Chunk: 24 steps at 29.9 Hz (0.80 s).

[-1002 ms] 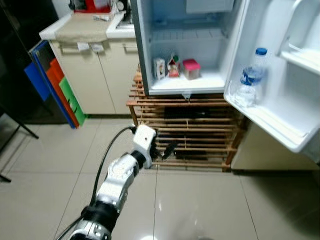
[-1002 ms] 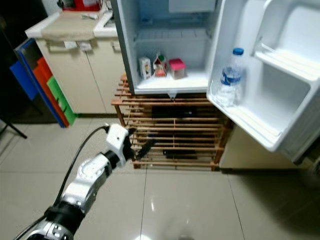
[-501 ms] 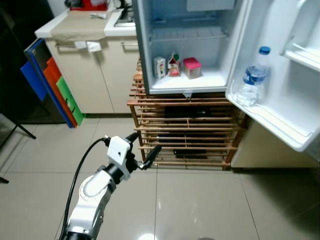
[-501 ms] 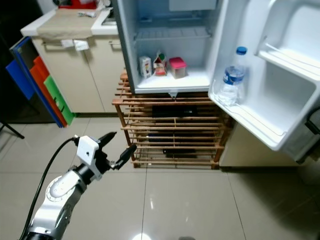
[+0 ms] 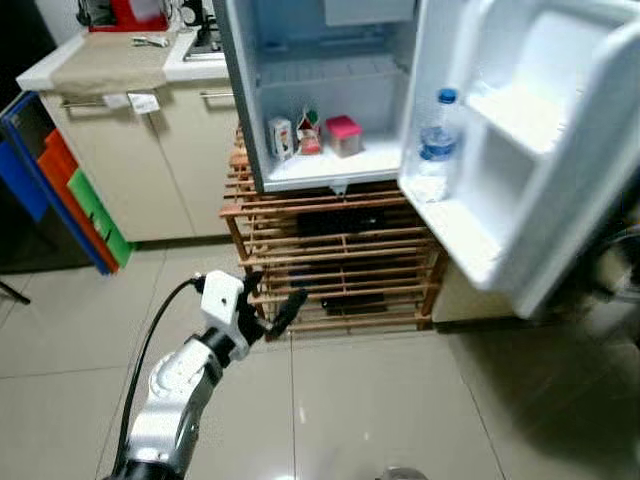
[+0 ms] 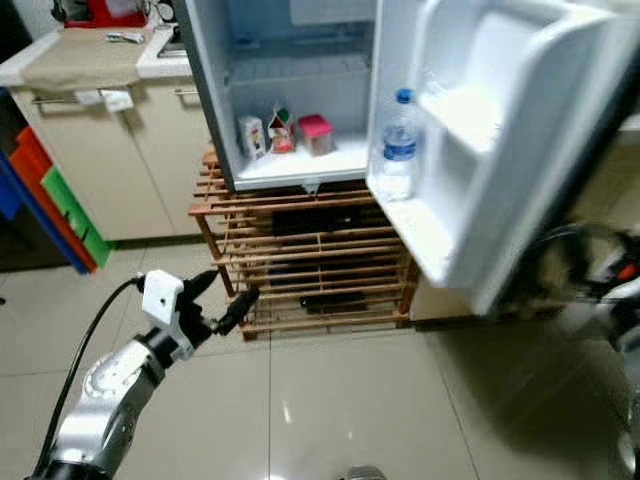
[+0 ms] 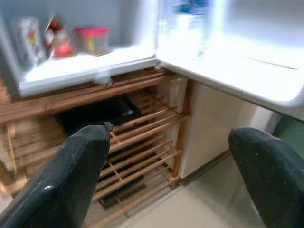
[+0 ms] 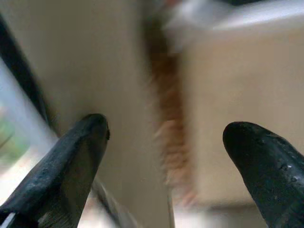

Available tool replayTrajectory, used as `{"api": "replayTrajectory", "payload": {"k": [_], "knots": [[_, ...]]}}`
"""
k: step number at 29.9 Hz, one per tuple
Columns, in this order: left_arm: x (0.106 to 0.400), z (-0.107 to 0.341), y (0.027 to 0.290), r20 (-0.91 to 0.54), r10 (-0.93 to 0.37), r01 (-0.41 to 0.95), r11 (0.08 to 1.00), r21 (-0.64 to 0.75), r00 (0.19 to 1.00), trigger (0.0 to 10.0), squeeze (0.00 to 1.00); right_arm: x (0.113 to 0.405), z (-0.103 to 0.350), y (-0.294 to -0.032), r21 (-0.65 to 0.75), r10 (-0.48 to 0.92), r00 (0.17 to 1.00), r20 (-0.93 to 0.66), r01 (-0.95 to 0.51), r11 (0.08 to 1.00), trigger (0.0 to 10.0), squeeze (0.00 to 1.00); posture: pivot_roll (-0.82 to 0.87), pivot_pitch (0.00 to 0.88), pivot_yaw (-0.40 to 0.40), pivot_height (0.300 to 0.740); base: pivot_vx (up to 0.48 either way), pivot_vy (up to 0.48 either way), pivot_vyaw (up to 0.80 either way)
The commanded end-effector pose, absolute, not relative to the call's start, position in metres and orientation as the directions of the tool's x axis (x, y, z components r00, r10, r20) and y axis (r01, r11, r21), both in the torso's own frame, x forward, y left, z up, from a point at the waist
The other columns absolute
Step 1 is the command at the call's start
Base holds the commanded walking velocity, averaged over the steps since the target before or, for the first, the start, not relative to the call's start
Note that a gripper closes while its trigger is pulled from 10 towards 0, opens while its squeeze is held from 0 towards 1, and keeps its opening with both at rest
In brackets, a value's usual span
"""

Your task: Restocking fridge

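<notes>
Two grippers: both spread wide with nothing between the fingers.
Left gripper (image 5: 272, 300): raised above the tiled floor (image 5: 380, 400), pointing toward the wooden rack (image 5: 335, 250); its wrist view shows both black fingers (image 7: 71, 185) far apart, with the rack and the fridge shelf beyond them.
Right gripper (image 8: 166, 156): fingers far apart in its wrist view; what lies beyond them is too blurred to name. On the right edge of the head views the right arm is only a blur.
Fridge (image 5: 300, 90): small, white, standing on top of the wooden rack, next to a beige cabinet (image 5: 150, 150); its door (image 5: 520, 130) is swung open to the right.
Fridge shelf: holds a small white carton (image 5: 281, 136), a red-and-white pack (image 5: 309, 132) and a tub with a pink lid (image 5: 343, 135), side by side near the front edge.
Water bottle (image 5: 436, 145): clear with a blue cap and blue label, upright in the lower door shelf.
Rack: slatted wood, with something dark on an inner shelf, not clear enough to name.
Cabinet: a tan cloth (image 5: 110, 60) lies on its top; coloured flat boards (image 5: 70, 200) in blue, orange and green lean against its left side.
</notes>
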<state>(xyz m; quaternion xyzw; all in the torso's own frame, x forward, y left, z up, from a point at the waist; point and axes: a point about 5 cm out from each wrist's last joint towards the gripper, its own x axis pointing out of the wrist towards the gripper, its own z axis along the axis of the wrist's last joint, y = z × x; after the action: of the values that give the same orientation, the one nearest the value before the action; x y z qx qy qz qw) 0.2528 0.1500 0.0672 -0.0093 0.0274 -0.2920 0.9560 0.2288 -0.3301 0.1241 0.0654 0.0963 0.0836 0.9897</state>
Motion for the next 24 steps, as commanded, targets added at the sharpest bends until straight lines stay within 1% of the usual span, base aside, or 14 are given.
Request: {"api": "replayTrajectory", "payload": {"k": [1, 6, 8, 10, 11, 12, 14, 15, 18, 19, 20, 22, 23, 24], "knots": [[0.250, 0.069, 0.154, -0.040, -0.550, 0.549, 0.835, -0.020, 0.834, 10.0, 0.00, 0.234, 0.126, -0.335, 0.097, 0.173, 0.962, -0.213, -0.156, 0.983, 10.0, 0.00, -0.18, 0.000, 0.047, 0.740, 0.000, 0.000, 0.00], [0.245, 0.070, 0.163, -0.020, -0.503, 0.503, 0.864, -0.031, 0.864, 10.0, 0.00, 0.232, 0.120, -0.349, 0.071, 0.104, 0.960, -0.260, -0.088, 0.994, 10.0, 0.00, -0.17, 0.000, 0.037, 0.740, 0.000, 0.000, 0.00], [0.239, 0.069, 0.176, -0.019, -0.444, 0.443, 0.896, -0.017, 0.896, 10.0, 0.00, 0.232, 0.118, -0.353, 0.064, 0.084, 0.954, -0.286, -0.068, 0.996, 10.0, 0.00, -0.16, 0.000, 0.033, 0.740, 0.000, 0.000, 0.00], [0.230, 0.063, 0.194, -0.040, -0.359, 0.358, 0.933, -0.024, 0.933, 10.0, 0.00, 0.233, 0.116, -0.349, 0.076, 0.100, 0.948, -0.302, -0.080, 0.994, 10.0, 0.00, -0.14, 0.000, 0.022, 0.740, 0.000, 0.000, 0.00], [0.230, 0.063, 0.194, -0.040, -0.359, 0.358, 0.933, -0.024, 0.933, 10.0, 0.00, 0.233, 0.116, -0.349, 0.076, 0.100, 0.948, -0.302, -0.080, 0.994, 10.0, 0.00, -0.14, 0.000, 0.022, 0.740, 0.000, 0.000, 0.00], [0.228, 0.063, 0.198, -0.035, -0.318, 0.317, 0.948, -0.025, 0.947, 10.0, 0.00, 0.236, 0.115, -0.341, 0.084, 0.140, 0.941, -0.309, -0.120, 0.989, 10.0, 0.00, -0.13, 0.000, 0.014, 0.740, 0.000, 0.000, 0.00], [0.229, 0.064, 0.198, -0.023, -0.314, 0.313, 0.949, -0.021, 0.949, 10.0, 0.00, 0.237, 0.114, -0.337, 0.089, 0.166, 0.937, -0.308, -0.145, 0.985, 10.0, 0.00, -0.12, 0.000, 0.011, 0.740, 0.000, 0.000, 0.00], [0.235, 0.066, 0.199, 0.002, -0.290, 0.290, 0.957, -0.030, 0.957, 10.0, 0.00, 0.240, 0.115, -0.328, 0.073, 0.204, 0.930, -0.304, -0.191, 0.979, 10.0, 0.00, -0.12, 0.000, 0.014, 0.740, 0.000, 0.000, 0.00], [0.242, 0.068, 0.199, 0.019, -0.269, 0.270, 0.962, -0.037, 0.963, 10.0, 0.00, 0.242, 0.119, -0.318, 0.052, 0.232, 0.929, -0.289, -0.227, 0.972, 10.0, 0.00, -0.13, 0.000, 0.020, 0.740, 0.000, 0.000, 0.00], [0.256, 0.076, 0.198, 0.043, -0.229, 0.230, 0.973, -0.003, 0.972, 10.0, 0.00, 0.247, 0.127, -0.304, 0.017, 0.250, 0.936, -0.247, -0.253, 0.967, 10.0, 0.00, -0.13, 0.000, 0.026, 0.740, 0.000, 0.000, 0.00], [0.256, 0.076, 0.198, 0.043, -0.229, 0.230, 0.973, -0.003, 0.972, 10.0, 0.00, 0.247, 0.127, -0.304, 0.017, 0.250, 0.936, -0.247, -0.253, 0.967, 10.0, 0.00, -0.13, 0.000, 0.026, 0.740, 0.000, 0.000, 0.00], [0.282, 0.099, 0.191, 0.121, -0.200, 0.203, 0.979, -0.016, 0.972, 10.0, 0.00, 0.263, 0.137, -0.287, -0.078, 0.163, 0.975, -0.152, -0.177, 0.981, 10.0, 0.00, -0.14, 0.000, 0.034, 0.740, 0.000, 0.000, 0.00], [0.282, 0.099, 0.191, 0.121, -0.200, 0.203, 0.979, -0.016, 0.972, 10.0, 0.00, 0.263, 0.137, -0.287, -0.078, 0.163, 0.975, -0.152, -0.177, 0.981, 10.0, 0.00, -0.14, 0.000, 0.034, 0.740, 0.000, 0.000, 0.00], [0.289, 0.111, 0.188, 0.150, -0.182, 0.186, 0.982, -0.014, 0.972, 10.0, 0.00, 0.268, 0.139, -0.281, -0.098, 0.135, 0.983, -0.127, -0.148, 0.984, 10.0, 0.00, -0.15, 0.000, 0.039, 0.740, 0.000, 0.000, 0.00]]}}
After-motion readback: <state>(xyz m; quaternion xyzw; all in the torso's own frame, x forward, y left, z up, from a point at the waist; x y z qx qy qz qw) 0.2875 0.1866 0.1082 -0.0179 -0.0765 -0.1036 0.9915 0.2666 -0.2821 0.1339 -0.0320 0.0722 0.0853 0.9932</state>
